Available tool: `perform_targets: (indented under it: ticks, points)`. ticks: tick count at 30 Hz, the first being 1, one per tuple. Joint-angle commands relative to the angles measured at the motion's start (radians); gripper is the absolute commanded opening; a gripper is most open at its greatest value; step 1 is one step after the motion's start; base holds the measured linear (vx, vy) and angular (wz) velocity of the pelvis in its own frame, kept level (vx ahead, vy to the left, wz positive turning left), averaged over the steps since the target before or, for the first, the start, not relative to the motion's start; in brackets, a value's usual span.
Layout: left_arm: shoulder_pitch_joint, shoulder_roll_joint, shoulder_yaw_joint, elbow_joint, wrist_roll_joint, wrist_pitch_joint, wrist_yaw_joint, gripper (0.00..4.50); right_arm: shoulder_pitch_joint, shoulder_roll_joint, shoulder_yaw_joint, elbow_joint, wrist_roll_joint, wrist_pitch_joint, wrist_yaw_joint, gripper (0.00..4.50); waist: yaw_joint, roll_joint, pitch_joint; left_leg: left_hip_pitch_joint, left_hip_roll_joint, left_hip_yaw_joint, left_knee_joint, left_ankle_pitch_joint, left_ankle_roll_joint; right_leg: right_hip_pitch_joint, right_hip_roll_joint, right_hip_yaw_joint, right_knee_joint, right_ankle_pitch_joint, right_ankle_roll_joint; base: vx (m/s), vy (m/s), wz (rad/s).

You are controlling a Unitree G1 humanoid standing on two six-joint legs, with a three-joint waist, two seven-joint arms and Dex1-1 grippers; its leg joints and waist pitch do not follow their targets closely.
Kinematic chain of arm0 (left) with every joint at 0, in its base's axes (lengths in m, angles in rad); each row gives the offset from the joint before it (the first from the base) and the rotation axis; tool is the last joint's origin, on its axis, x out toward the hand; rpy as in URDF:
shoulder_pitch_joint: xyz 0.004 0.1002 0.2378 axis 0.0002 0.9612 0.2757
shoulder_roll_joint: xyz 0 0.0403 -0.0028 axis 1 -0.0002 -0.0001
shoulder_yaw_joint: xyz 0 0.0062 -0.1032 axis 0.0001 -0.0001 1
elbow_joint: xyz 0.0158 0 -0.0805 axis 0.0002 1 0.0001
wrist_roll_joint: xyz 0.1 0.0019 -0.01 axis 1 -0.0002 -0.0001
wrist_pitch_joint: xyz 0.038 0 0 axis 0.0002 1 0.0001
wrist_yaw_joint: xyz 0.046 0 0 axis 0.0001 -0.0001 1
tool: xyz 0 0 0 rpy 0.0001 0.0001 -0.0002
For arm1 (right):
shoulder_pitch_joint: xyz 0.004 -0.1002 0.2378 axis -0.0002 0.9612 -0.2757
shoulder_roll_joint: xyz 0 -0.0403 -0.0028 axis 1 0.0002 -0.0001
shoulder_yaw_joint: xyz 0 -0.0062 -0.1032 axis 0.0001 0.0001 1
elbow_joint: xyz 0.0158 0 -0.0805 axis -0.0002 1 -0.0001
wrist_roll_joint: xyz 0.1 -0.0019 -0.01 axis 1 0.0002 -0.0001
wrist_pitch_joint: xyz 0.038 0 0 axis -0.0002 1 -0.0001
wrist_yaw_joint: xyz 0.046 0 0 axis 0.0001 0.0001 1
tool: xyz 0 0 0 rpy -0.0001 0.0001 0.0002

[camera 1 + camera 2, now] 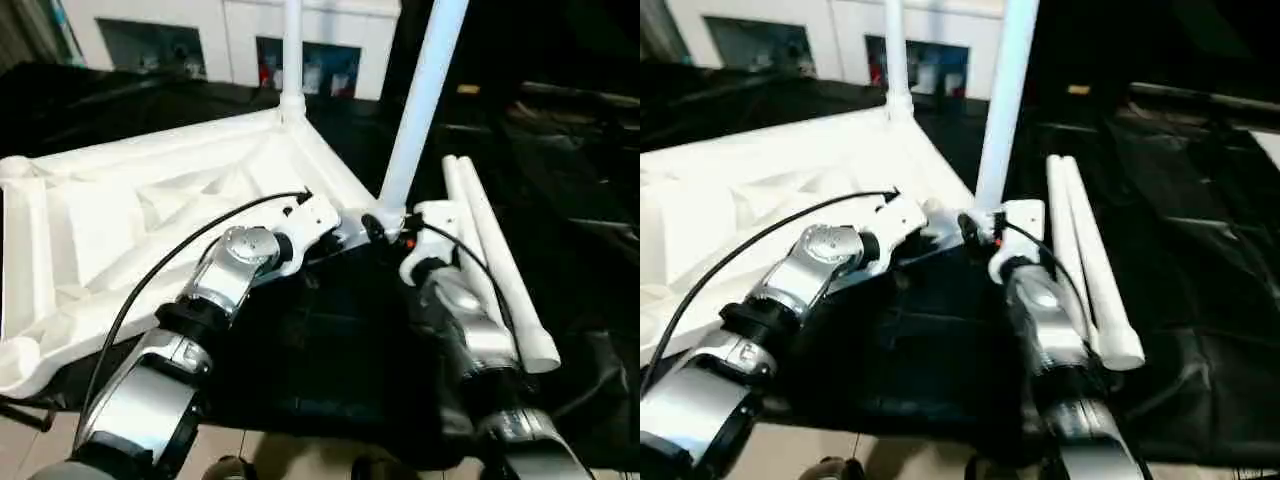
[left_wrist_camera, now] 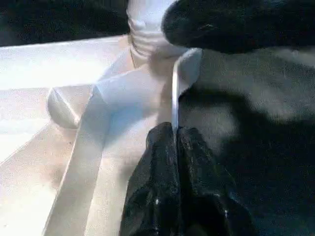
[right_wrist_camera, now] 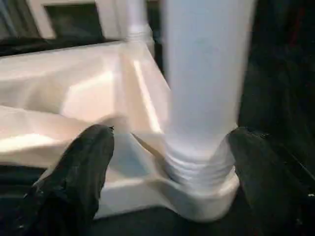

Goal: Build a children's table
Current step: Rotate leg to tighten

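On the black cloth-covered surface (image 1: 330, 360) lay the upside-down white ribbed plastic tabletop (image 1: 120, 230), two tubular white legs (image 1: 425, 95) standing in its sockets, the left gripper (image 2: 174, 147) pinched on its rim, the right gripper (image 3: 167, 162) spread around one leg.

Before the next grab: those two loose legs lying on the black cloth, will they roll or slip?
The two loose legs are round and tapered, so probably roll in a curve if nudged. Smooth white plastic, likely slippery in the fingers. Hollow tubing, so probably light and stiff.

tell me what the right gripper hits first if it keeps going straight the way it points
Most likely the upright leg at its corner socket: it stands between the right gripper's open fingers, though depth is unclear.
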Motion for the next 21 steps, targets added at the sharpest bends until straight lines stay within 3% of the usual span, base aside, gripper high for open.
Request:
perform_targets:
  ticks: [1, 2, 3, 5, 6, 8, 9, 11, 14, 15, 17, 18, 20, 21]
  points:
    - [-0.003, -0.021, 0.012, -0.061, -0.04, -0.027, -0.014, 0.58, 0.027, -0.01, 0.025, -0.065, 0.016, 0.032, 0.03, 3.92, 0.003, -0.003, -0.085, 0.028, 0.022, -0.003, -0.054, 0.01, 0.128, 0.067, -0.02, 0.019, -0.024, 0.148, -0.267, 0.0, 0.0, 0.0]
    - [0.0, -0.022, 0.018, -0.076, -0.046, -0.031, -0.014, 0.68, 0.039, -0.016, 0.029, -0.086, 0.018, 0.041, 0.036, 3.92, 0.001, -0.002, -0.084, 0.025, 0.021, -0.001, -0.051, 0.041, 0.151, 0.067, -0.019, 0.018, -0.02, 0.207, -0.287, 0.0, 0.0, 0.0]
    - [0.002, -0.026, 0.037, -0.102, -0.065, -0.024, -0.014, 0.84, 0.054, -0.024, 0.038, -0.108, 0.013, 0.054, 0.051, 3.92, 0.0, -0.003, -0.082, 0.026, 0.022, 0.001, -0.051, 0.024, 0.162, 0.066, -0.022, 0.018, -0.022, 0.195, -0.301, 0.0, 0.0, 0.0]
    - [-0.001, -0.02, 0.064, -0.138, -0.079, -0.013, 0.006, 0.96, 0.069, -0.029, 0.054, -0.124, 0.006, 0.064, 0.069, 3.92, -0.002, -0.004, -0.078, 0.023, 0.023, 0.0, -0.054, -0.019, 0.154, 0.071, -0.025, 0.018, -0.029, 0.126, -0.291, 0.0, 0.0, 0.0]
    - [-0.011, 0.008, 0.102, -0.181, -0.078, 0.027, 0.057, 1.01, 0.081, -0.032, 0.082, -0.129, -0.015, 0.079, 0.091, 3.92, -0.007, 0.0, -0.075, 0.023, 0.025, -0.001, -0.057, -0.056, 0.139, 0.07, -0.025, 0.018, -0.034, 0.07, -0.284, 0.0, 0.0, 0.0]
    - [-0.012, 0.012, 0.106, -0.185, -0.076, 0.031, 0.063, 1.14, 0.083, -0.032, 0.085, -0.129, -0.017, 0.081, 0.093, 3.92, -0.011, 0.002, -0.069, 0.025, 0.027, -0.001, -0.062, -0.124, 0.106, 0.065, -0.026, 0.018, -0.046, -0.038, -0.268, 0.0, 0.0, 0.0]
    - [-0.019, 0.108, 0.167, -0.219, -0.04, 0.093, 0.144, 1.42, 0.089, -0.03, 0.119, -0.126, -0.049, 0.129, 0.091, 3.92, -0.017, 0.004, -0.066, 0.023, 0.027, -0.005, -0.069, -0.177, 0.067, 0.064, -0.023, 0.018, -0.052, -0.123, -0.246, 0.0, 0.0, 0.0]
    - [-0.013, 0.155, 0.2, -0.236, -0.024, 0.13, 0.179, 1.42, 0.088, -0.028, 0.128, -0.119, -0.057, 0.141, 0.085, 3.92, -0.025, 0.005, -0.066, 0.026, 0.028, -0.006, -0.071, -0.199, 0.033, 0.06, -0.022, 0.019, -0.056, -0.168, -0.222, 0.0, 0.0, 0.0]
    - [0.031, 0.298, 0.279, -0.288, 0.016, 0.187, 0.239, 1.72, 0.072, -0.026, 0.146, -0.091, -0.071, 0.169, 0.072, 3.92, -0.03, 0.006, -0.065, 0.026, 0.029, -0.008, -0.073, -0.188, 0.007, 0.059, -0.018, 0.019, -0.05, -0.156, -0.211, 0.0, 0.0, 0.0]
    - [0.04, 0.323, 0.295, -0.297, 0.023, 0.197, 0.249, 1.82, 0.067, -0.026, 0.15, -0.082, -0.077, 0.17, 0.071, 3.92, -0.033, 0.013, -0.067, 0.027, 0.028, -0.009, -0.072, -0.169, -0.003, 0.058, -0.016, 0.019, -0.044, -0.126, -0.21, 0.0, 0.0, 0.0]
    - [0.059, 0.363, 0.316, -0.311, 0.039, 0.214, 0.263, 1.82, 0.06, -0.025, 0.154, -0.074, -0.079, 0.179, 0.068, 3.92, -0.035, 0.012, -0.067, 0.032, 0.026, -0.005, -0.069, -0.144, -0.003, 0.056, -0.011, 0.021, -0.041, -0.077, -0.217, 0.0, 0.0, 0.0]
    - [0.098, 0.449, 0.366, -0.316, 0.066, 0.243, 0.294, 1.82, 0.04, -0.021, 0.159, -0.043, -0.084, 0.178, 0.065, 3.92, -0.029, 0.012, -0.069, 0.036, 0.028, -0.003, -0.067, -0.119, 0.0, 0.055, -0.011, 0.022, -0.038, -0.036, -0.227, 0.0, 0.0, 0.0]
    - [0.124, 0.499, 0.402, -0.319, 0.079, 0.263, 0.315, 1.82, 0.028, -0.017, 0.161, -0.024, -0.086, 0.177, 0.065, 3.92, -0.027, 0.008, -0.067, 0.031, 0.025, -0.002, -0.067, -0.097, 0.006, 0.056, -0.009, 0.021, -0.03, -0.006, -0.231, 0.0, 0.0, 0.0]
    - [0.142, 0.544, 0.424, -0.3, 0.093, 0.269, 0.337, 1.82, 0.017, -0.013, 0.161, -0.003, -0.091, 0.17, 0.063, 3.92, -0.024, 0.011, -0.066, 0.035, 0.027, -0.003, -0.07, -0.095, 0.001, 0.054, -0.011, 0.021, -0.031, -0.009, -0.23, 0.0, 0.0, 0.0]
